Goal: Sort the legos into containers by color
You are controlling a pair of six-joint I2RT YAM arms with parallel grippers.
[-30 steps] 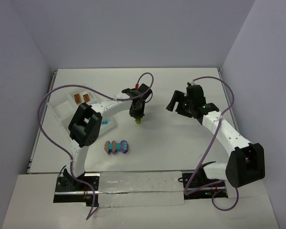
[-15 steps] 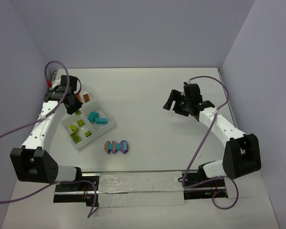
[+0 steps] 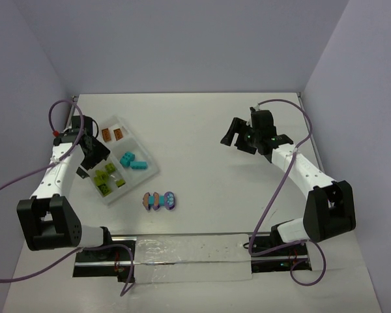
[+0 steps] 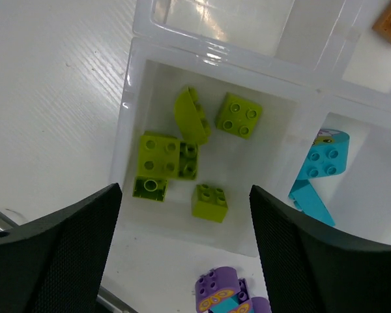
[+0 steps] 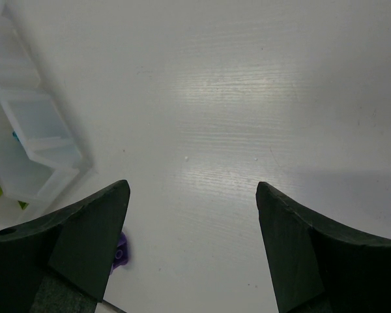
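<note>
Swinging left from the middle of the table (image 3: 202, 130), where it carried a lime brick a second ago, the left gripper (image 4: 182, 195) now hangs over the white tray (image 3: 153, 171) at the left side, and its jaws have parted with nothing between them. Directly below it, the lime green bricks (image 4: 160, 156) lie loose in the tray's near compartment, one of them tipped on edge. The turquoise bricks (image 3: 133, 161) sit in the compartment on the tray's right side, and two orange-brown bricks (image 3: 113, 134) lie side by side in the far compartment. A snapped-together cluster (image 3: 159, 201) of purple, turquoise and orange-brown pieces rests on the table just near of the tray, apart from its wall. The right gripper (image 3: 238, 140) has barely shifted; it hovers above bare table right of centre, well apart from the tray and the cluster, its jaws spread wide and holding nothing
</note>
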